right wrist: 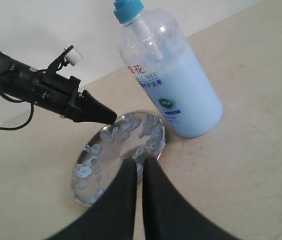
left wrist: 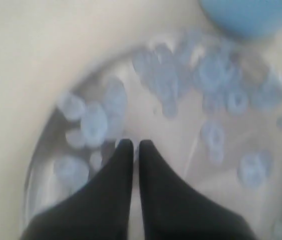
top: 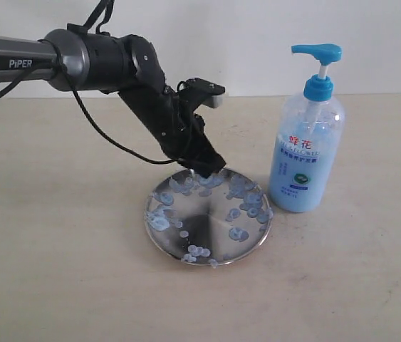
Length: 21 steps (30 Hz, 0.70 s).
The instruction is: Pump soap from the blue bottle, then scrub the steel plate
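Note:
The steel plate (top: 211, 226) lies on the table, dotted with pale blue soap (top: 246, 203) blobs. The blue bottle (top: 307, 146) stands upright just right of it, pump head up. My left gripper (top: 211, 168) is shut and empty, its tips pointing down at the plate's far rim, on or just above the blobs. In the left wrist view the fingertips (left wrist: 132, 145) sit over the plate (left wrist: 143, 112) among soap (left wrist: 95, 122). My right gripper (right wrist: 139, 162) is shut and empty, held off to the side, pointing nearly level towards the plate (right wrist: 111, 156) with the bottle (right wrist: 168, 80) beyond; the exterior view does not show it.
The beige table (top: 58, 249) spreads around the plate, with a white wall behind. The left arm's black cable (top: 107, 139) hangs over the table left of the plate. The bottle stands close to the plate's right rim.

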Motion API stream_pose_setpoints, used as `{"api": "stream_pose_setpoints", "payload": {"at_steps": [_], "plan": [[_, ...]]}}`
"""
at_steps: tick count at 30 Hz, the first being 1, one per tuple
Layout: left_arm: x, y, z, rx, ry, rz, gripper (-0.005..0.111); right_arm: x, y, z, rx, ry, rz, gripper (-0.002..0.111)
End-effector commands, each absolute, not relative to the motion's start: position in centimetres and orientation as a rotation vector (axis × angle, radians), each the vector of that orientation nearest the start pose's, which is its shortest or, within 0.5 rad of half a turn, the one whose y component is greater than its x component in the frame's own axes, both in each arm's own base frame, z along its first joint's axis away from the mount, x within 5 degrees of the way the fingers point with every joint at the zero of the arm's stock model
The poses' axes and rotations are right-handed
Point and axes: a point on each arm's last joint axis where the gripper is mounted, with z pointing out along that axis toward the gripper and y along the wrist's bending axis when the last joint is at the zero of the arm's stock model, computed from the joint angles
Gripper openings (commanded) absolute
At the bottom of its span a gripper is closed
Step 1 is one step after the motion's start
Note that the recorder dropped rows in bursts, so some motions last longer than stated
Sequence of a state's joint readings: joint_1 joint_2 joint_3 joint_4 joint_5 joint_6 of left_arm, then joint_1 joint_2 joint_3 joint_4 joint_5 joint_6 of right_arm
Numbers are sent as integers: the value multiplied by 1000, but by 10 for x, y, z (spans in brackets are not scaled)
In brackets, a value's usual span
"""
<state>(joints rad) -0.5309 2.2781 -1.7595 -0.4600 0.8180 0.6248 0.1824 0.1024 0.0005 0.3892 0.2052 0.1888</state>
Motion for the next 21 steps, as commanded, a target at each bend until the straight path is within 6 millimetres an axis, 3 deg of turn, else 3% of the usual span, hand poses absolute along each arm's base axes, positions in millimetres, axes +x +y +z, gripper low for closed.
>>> {"api": "stream_pose_setpoints", "payload": {"at_steps": [1,4,8,10,12,14,16,17,20,21], "plan": [[387,-284,140,1202,2502,-846,4,61,18,190,287,1794,597,0],[364,-277,138,1623,2454,-955,4,61,18,190,287,1794,597,0],[366,-261,130,1862,2443,-695,4,61,18,190,287,1794,597,0],[384,-259,126,1733,2416,-466,4,61,18,190,287,1794,597,0],[401,-265,126,1440,2420,-403,4,61,18,190,287,1794,597,0],[408,-276,129,1126,2437,-552,4,61,18,190,287,1794,597,0],[402,-287,131,1053,2447,-777,4,61,18,190,287,1794,597,0],[395,-289,132,1139,2430,-848,4,61,18,190,287,1794,597,0],[366,-281,133,1687,2325,-983,4,61,18,190,288,1785,596,0],[361,-275,131,1809,2333,-957,4,61,18,190,288,1785,596,0]]}}
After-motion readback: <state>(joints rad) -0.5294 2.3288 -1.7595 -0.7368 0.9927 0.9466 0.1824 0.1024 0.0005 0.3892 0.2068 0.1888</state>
